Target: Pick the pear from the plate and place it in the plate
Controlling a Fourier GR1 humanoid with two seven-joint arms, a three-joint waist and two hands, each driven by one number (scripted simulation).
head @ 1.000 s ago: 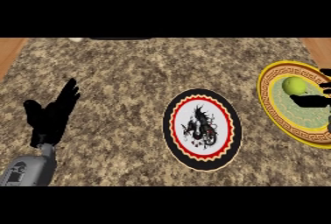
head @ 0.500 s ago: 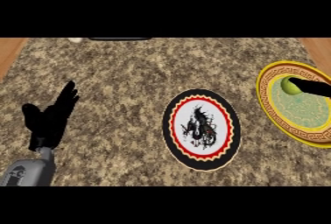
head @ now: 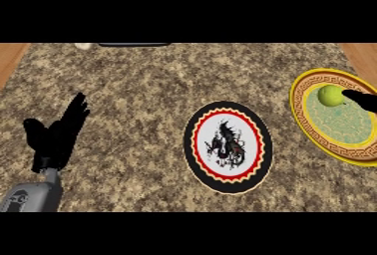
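Speckled stone counter (head: 147,89); at its far edge a dark flat object (head: 134,45) beside a small pale object (head: 84,46).

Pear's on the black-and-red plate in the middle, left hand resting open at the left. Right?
One thing is off: the pear lies on the yellow-rimmed plate at the right, not on the black-and-red plate in the middle. The head view shows it. The left hand does rest open at the left.
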